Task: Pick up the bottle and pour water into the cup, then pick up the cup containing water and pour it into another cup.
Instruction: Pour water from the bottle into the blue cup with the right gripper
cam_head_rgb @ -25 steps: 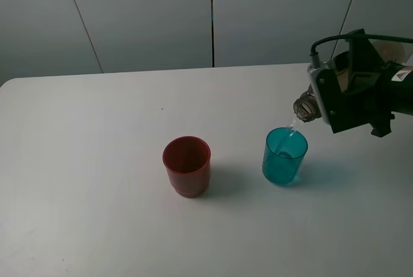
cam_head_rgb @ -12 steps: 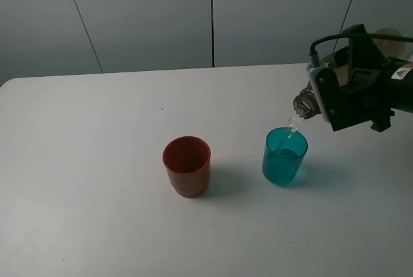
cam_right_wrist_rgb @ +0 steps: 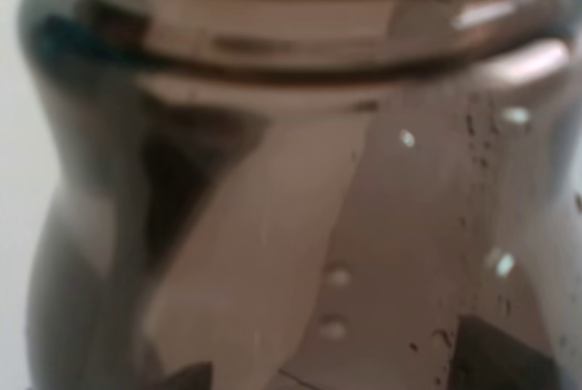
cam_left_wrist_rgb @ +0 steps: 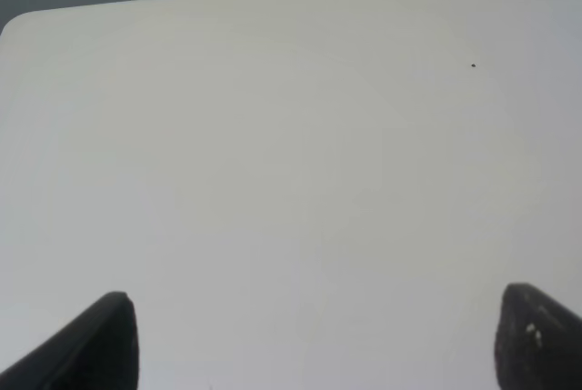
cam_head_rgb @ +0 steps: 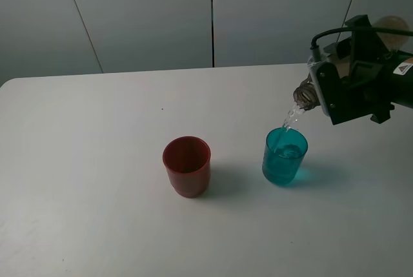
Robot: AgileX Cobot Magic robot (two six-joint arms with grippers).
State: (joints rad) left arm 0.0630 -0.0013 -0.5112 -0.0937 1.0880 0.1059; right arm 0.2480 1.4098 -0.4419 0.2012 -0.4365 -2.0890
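My right gripper (cam_head_rgb: 345, 93) is shut on the smoky grey-brown bottle (cam_head_rgb: 304, 96), held tipped on its side with the open neck above the teal cup (cam_head_rgb: 284, 155). A thin stream of water (cam_head_rgb: 290, 119) runs from the neck into the teal cup, which holds some water. The red cup (cam_head_rgb: 186, 165) stands upright to the teal cup's left, apart from it. The bottle (cam_right_wrist_rgb: 291, 181) fills the right wrist view, wet inside. My left gripper (cam_left_wrist_rgb: 314, 340) is open over bare table; only its two dark fingertips (cam_left_wrist_rgb: 100, 340) show.
The white table (cam_head_rgb: 97, 161) spreads wide to the left of the red cup. A grey panelled wall (cam_head_rgb: 148, 12) rises behind the table's far edge. A tiny dark speck (cam_head_rgb: 162, 109) lies on the tabletop.
The right gripper has lifted the bottle a little higher and tipped it further. The stream keeps running and the water in the teal cup has risen. Both cups have stayed put.
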